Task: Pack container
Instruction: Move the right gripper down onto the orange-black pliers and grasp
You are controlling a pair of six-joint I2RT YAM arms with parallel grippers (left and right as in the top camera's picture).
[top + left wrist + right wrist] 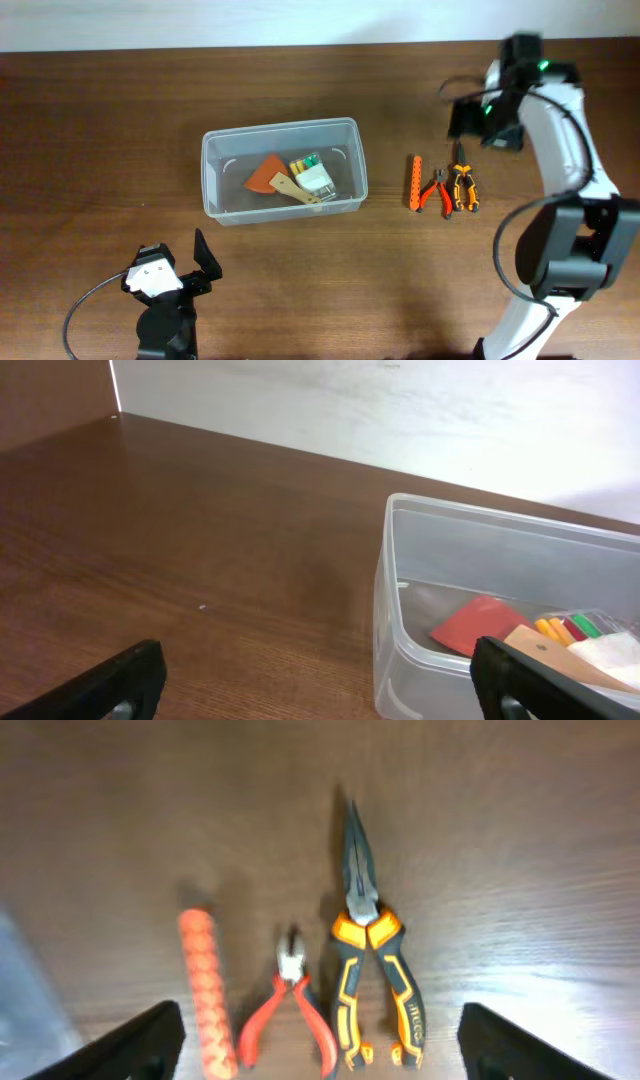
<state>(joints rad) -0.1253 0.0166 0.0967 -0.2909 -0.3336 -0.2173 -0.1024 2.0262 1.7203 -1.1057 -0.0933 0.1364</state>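
I see my left gripper [315,670] wide open, empty, near the container [225,180] sitting mid-table; right gripper [320,1040] also wide, hovering over long-nose pliers [370,970], red cutters [292,1005], orange stick [205,990]

A robotics lab or test bench is suggested rather than a home or a shop. A bare, dark wood-grain surface [100,150] is backed by a plain white wall [400,420]. Two robot arms are stationed at it: a white-and-black right arm [565,125] and a black left arm [165,320], from which a loose cable [92,294] is trailed. Long-nose pliers [462,188], red cutters [433,192] and an orange ribbed piece [414,182] are laid out in a neat row beside a clear container [280,128].
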